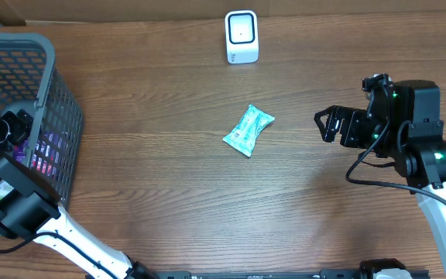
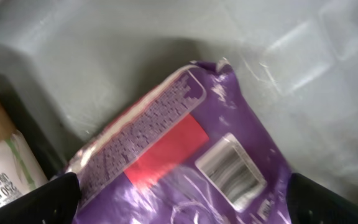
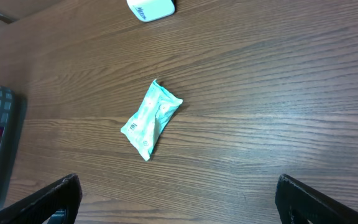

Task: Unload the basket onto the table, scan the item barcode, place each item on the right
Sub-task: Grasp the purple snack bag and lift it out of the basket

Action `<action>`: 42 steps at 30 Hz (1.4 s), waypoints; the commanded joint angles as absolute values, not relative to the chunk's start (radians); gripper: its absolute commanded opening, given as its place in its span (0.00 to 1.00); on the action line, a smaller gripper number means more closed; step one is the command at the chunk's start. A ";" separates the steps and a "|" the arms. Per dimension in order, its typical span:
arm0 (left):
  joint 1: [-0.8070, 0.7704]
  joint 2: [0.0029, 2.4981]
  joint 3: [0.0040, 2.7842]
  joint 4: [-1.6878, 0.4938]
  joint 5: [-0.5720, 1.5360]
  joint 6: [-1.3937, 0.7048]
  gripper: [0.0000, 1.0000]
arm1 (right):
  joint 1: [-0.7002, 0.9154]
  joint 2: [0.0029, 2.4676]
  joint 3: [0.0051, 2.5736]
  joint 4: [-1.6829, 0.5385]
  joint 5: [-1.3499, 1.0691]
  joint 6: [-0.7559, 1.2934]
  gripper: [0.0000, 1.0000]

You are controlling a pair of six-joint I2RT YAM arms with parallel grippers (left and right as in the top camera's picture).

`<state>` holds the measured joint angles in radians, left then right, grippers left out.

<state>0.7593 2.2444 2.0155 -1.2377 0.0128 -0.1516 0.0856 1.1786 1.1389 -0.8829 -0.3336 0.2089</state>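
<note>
Packet (image 1: 248, 130) at centre, scanner (image 1: 241, 36) behind it, basket (image 1: 62, 124) far left

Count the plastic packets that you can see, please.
2. A teal packet lies on the table near its middle. A purple packet lies inside the basket at the table's left edge. More may be hidden in the basket.
</note>
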 commanded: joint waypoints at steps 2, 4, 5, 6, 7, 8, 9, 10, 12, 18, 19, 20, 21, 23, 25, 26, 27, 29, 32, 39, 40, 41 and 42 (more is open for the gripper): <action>0.758 2.181 2.040 -1.280 0.049 -0.173 0.98 | 0.091 1.179 1.158 -0.878 -0.334 0.204 1.00; 0.758 2.184 2.028 -1.288 0.035 -0.171 0.99 | 0.091 1.179 1.158 -0.878 -0.334 0.204 1.00; 0.758 2.184 2.015 -1.283 0.023 -0.171 1.00 | 0.091 1.179 1.158 -0.878 -0.334 0.204 1.00; 0.758 2.184 2.002 -1.273 0.012 -0.167 1.00 | 0.091 1.179 1.158 -0.878 -0.334 0.204 1.00; 0.758 2.184 1.985 -1.253 0.011 -0.150 1.00 | 0.091 1.179 1.158 -0.878 -0.334 0.204 1.00; 0.758 2.184 1.964 -1.228 0.012 -0.134 1.00 | 0.091 1.179 1.158 -0.878 -0.334 0.204 1.00; 0.758 2.184 1.945 -1.206 0.012 -0.120 1.00 | 0.091 1.179 1.158 -0.878 -0.334 0.204 1.00; 0.758 2.184 1.924 -1.183 0.012 -0.104 1.00 | 0.091 1.179 1.158 -0.878 -0.334 0.204 1.00; 0.758 2.184 1.881 -1.132 0.012 -0.073 1.00 | 0.091 1.179 1.158 -0.878 -0.334 0.204 1.00; 0.758 2.185 1.779 -1.030 0.019 -0.018 0.92 | 0.091 1.179 1.158 -0.878 -0.334 0.204 1.00; 0.758 2.185 1.779 -1.029 0.019 -0.019 0.83 | 0.091 1.179 1.158 -0.878 -0.334 0.204 1.00; 0.758 2.185 1.779 -1.028 0.019 -0.019 0.67 | 0.091 1.179 1.158 -0.878 -0.334 0.204 1.00; 0.758 2.183 1.782 -1.029 0.019 -0.019 0.39 | 0.091 1.179 1.158 -0.878 -0.334 0.204 1.00; 0.758 2.182 1.795 -1.042 0.019 -0.027 0.06 | 0.091 1.179 1.158 -0.878 -0.334 0.204 1.00; 0.758 2.180 1.836 -1.082 0.018 -0.031 0.04 | 0.091 1.179 1.158 -0.878 -0.334 0.204 1.00; 0.758 2.180 1.861 -1.102 0.019 -0.035 0.04 | 0.091 1.179 1.158 -0.878 -0.334 0.204 1.00; 0.758 2.180 1.893 -1.125 0.019 -0.052 0.04 | 0.091 1.179 1.158 -0.878 -0.334 0.204 1.00; 0.759 2.179 1.966 -1.170 0.019 -0.086 0.04 | 0.091 1.179 1.158 -0.878 -0.334 0.204 1.00; 0.758 2.178 2.130 -1.254 0.020 -0.127 0.04 | 0.091 1.179 1.158 -0.878 -0.334 0.204 1.00; 0.757 2.176 2.601 -1.407 0.120 -0.213 0.04 | 0.091 1.179 1.158 -0.878 -0.334 0.204 1.00; 0.756 2.175 2.665 -1.421 0.150 -0.224 0.04 | 0.091 1.179 1.158 -0.878 -0.334 0.204 1.00; 0.752 2.173 2.725 -1.434 0.184 -0.236 0.04 | 0.091 1.179 1.158 -0.878 -0.334 0.204 1.00; 0.751 2.168 2.770 -1.444 0.218 -0.245 0.04 | 0.091 1.179 1.158 -0.878 -0.334 0.204 1.00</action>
